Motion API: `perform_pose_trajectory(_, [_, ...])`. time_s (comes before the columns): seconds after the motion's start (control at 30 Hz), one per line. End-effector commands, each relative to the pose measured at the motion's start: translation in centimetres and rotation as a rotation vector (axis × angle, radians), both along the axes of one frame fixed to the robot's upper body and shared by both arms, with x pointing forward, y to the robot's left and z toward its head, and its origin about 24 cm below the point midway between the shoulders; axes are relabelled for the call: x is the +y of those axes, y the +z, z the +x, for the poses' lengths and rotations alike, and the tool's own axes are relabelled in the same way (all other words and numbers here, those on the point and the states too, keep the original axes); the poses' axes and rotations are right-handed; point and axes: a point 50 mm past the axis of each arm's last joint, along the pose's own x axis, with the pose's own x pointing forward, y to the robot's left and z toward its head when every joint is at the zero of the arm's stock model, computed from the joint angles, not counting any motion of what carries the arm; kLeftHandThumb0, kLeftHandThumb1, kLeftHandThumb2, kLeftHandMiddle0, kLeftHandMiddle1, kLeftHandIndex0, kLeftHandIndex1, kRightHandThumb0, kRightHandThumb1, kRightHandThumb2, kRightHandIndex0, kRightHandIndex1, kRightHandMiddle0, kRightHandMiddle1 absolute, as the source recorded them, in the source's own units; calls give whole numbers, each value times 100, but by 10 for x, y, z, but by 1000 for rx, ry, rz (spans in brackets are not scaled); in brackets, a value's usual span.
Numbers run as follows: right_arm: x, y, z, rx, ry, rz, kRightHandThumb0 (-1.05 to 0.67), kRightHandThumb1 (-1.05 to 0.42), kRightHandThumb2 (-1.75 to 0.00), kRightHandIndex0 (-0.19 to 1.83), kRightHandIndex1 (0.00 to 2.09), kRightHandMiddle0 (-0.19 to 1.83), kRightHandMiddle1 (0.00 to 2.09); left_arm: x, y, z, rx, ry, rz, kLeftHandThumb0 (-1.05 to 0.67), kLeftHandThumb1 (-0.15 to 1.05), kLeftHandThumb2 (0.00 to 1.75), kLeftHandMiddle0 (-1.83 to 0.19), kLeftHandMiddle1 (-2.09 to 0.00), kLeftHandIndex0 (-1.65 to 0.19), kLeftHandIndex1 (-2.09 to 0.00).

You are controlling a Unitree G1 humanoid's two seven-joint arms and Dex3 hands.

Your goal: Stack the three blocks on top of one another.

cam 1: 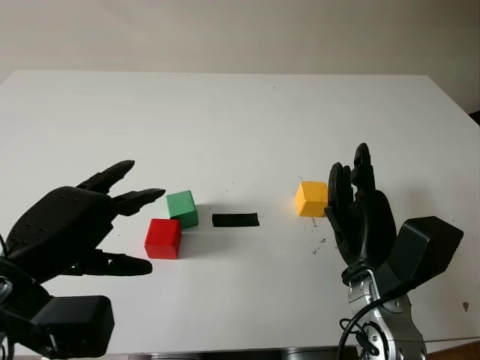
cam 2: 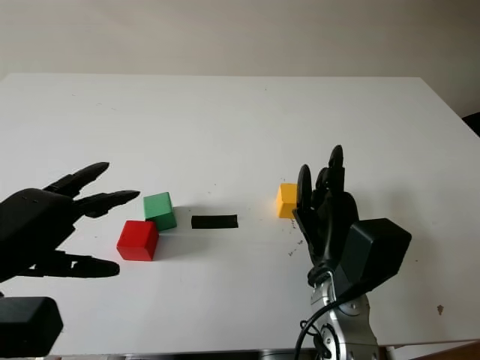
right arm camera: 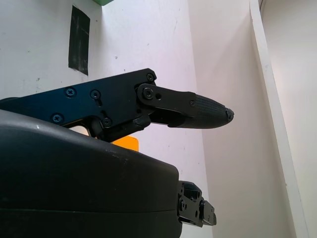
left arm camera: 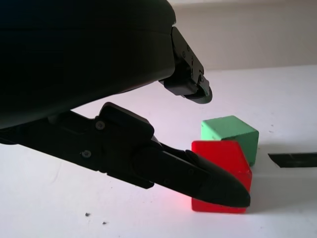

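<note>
A red block point(cam 1: 163, 238) sits on the white table point(cam 1: 240, 120) left of centre. A green block point(cam 1: 182, 208) stands just behind it, touching or nearly touching its far right corner. A yellow block point(cam 1: 311, 199) stands alone to the right. My left hand point(cam 1: 141, 225) is open, just left of the red block and holding nothing. In the left wrist view one of its fingers point(left arm camera: 198, 176) reaches across the red block point(left arm camera: 225, 156), with the green block point(left arm camera: 230, 131) behind. My right hand point(cam 1: 349, 180) is open, upright just right of the yellow block, apart from it.
A strip of black tape point(cam 1: 235, 220) lies flat on the table between the green and yellow blocks. The table's near edge runs just below both arms. The far half of the table is bare white surface.
</note>
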Motion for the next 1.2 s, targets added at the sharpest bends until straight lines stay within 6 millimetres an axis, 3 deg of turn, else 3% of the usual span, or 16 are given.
perform_pose_trajectory(0.0, [-1, 3, 0, -17, -7, 3, -62, -105, -54, -19, 0, -19, 0, -2, -3, -1, -21, -2, 5, -96, 105, 10, -6, -6, -44, -6])
perform_pose_trajectory(0.1, [-1, 3, 0, -27, -4, -7, -61, -105, -55, -19, 0, -19, 0, -2, -7, 0, -32, 7, 24, -96, 105, 17, -6, -6, -43, -5])
perform_pose_trajectory(0.87, [0, 3, 1, -24, -4, 4, -61, -105, -54, -19, 0, -19, 0, -2, -12, 1, -44, 37, 55, -94, 105, 19, -13, -6, -56, -15])
perform_pose_trajectory(0.9, [0, 3, 1, -23, -5, 6, -61, -105, -54, -19, 0, -19, 0, -2, -12, 1, -43, 38, 58, -93, 105, 18, -14, -6, -53, -23])
perform_pose_trajectory(0.93, [0, 3, 1, -23, -7, 7, -61, -105, -54, -19, 0, -19, 0, -2, -12, 1, -42, 39, 59, -92, 105, 18, -15, -6, -34, -62])
perform_pose_trajectory(1.0, [-1, 2, 1, -28, -2, 3, -61, -105, -54, -19, 0, -19, 0, -2, -12, 1, -34, 41, 68, -91, 105, 17, -15, -5, -12, -103])
perform_pose_trajectory(1.17, [0, 2, 1, -28, -8, 5, -61, -105, -54, -19, 0, -19, 0, -4, -15, 0, -10, 48, 73, -89, 105, 17, -15, -5, -1, -130])
